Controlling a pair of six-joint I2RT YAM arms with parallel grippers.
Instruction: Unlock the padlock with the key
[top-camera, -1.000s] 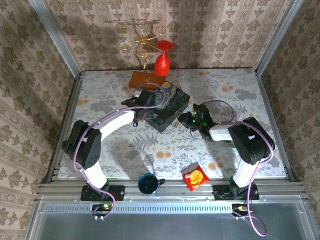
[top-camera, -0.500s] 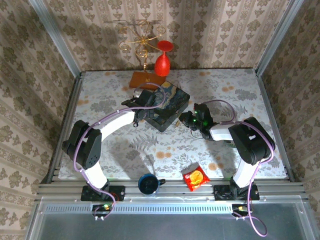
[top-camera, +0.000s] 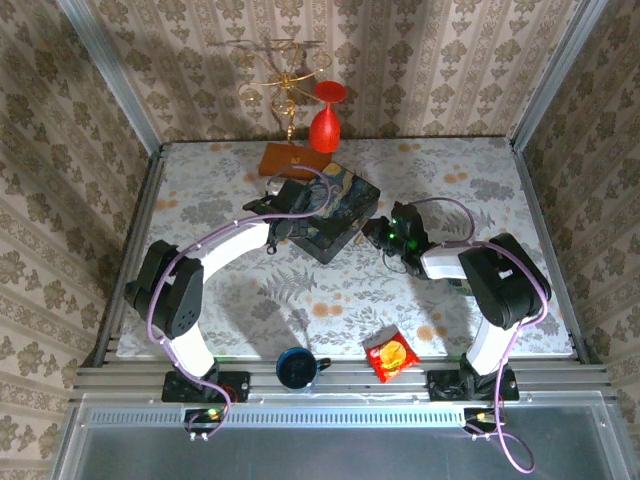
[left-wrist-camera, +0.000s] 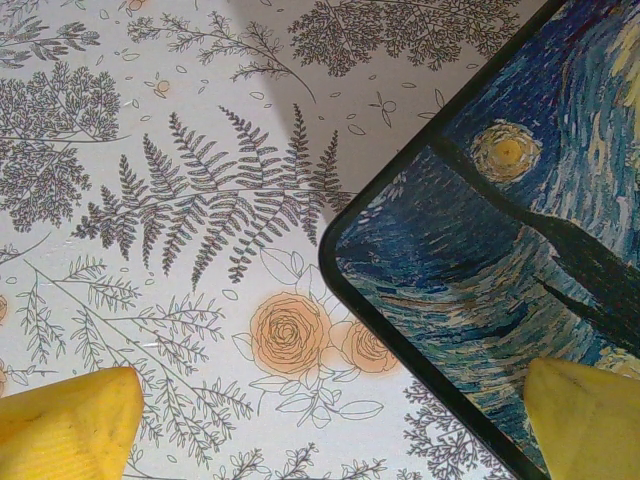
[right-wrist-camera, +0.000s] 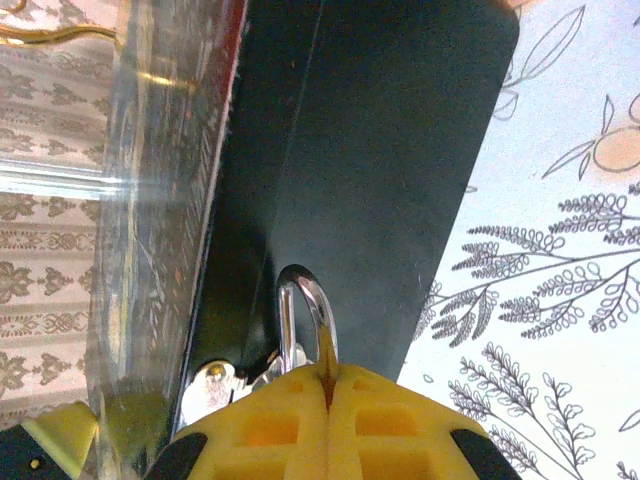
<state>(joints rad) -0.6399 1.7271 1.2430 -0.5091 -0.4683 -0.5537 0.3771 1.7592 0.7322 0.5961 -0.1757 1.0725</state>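
At the near-right side of the box (top-camera: 340, 205), the right jaws are pressed fully together, and the padlock (right-wrist-camera: 322, 318) appears caught in them. Its silver shackle rises from the seam between them against the dark wall of the box, while its body is hidden behind them. The grip seems to be on thin round wire, so I judge slipping the first risk: a pull or twist could let the lock pop free or swing, and a loose body would turn the keyhole away from any key. A small silver piece (right-wrist-camera: 213, 385) just beside the shackle may be the clasp or the key; I cannot tell which. If the lock hangs on the clasp, a tug from the right would drag the box across the tabletop (top-camera: 430, 165). Farther back, the left jaws stand wide, one tip over the tabletop and the other over the lid, clamping nothing, so the box is not braced. The padlock lies well apart from them, at the opposite side.
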